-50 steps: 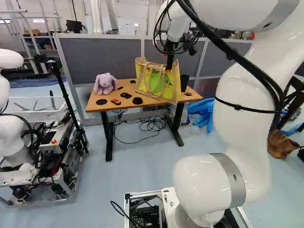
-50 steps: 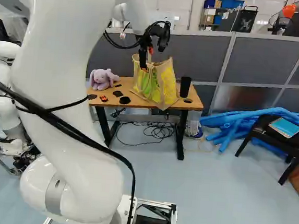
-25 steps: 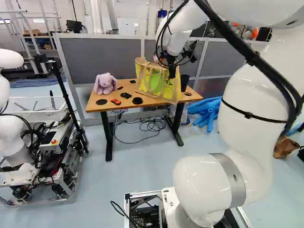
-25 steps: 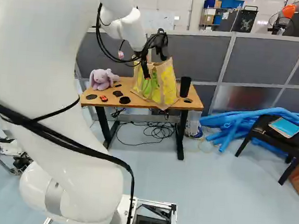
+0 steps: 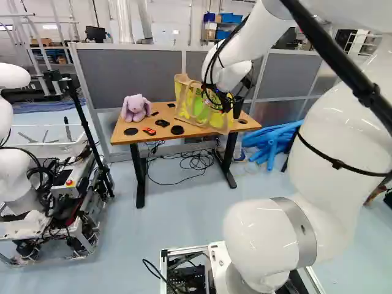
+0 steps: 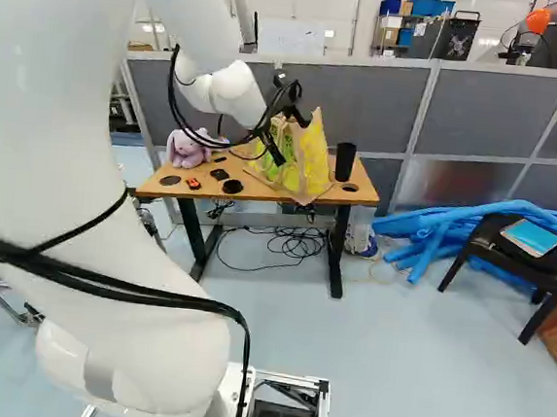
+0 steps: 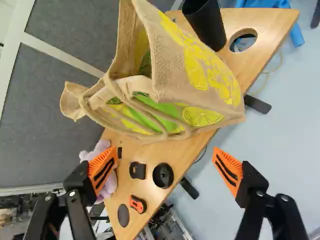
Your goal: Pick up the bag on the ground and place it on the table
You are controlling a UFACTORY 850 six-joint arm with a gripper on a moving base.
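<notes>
Bag (image 7: 192, 70) standing on the table (image 7: 180, 150), gripper (image 7: 165, 152) spread wide, holding nothing; what remains looks like a clean retreat, best slow and straight back, so neither finger snags the drooping handles (image 7: 145, 136) or topples it.

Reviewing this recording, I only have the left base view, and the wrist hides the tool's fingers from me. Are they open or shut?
Observer: Open. In the wrist view, the tool has its fingers wide apart.
Operator: Is the bag between them?
Observer: No, it is ahead of both fingers, with neither touching it.
Operator: What is past the blue tubes?
Observer: A black chair with something flat and blue on it.
</notes>
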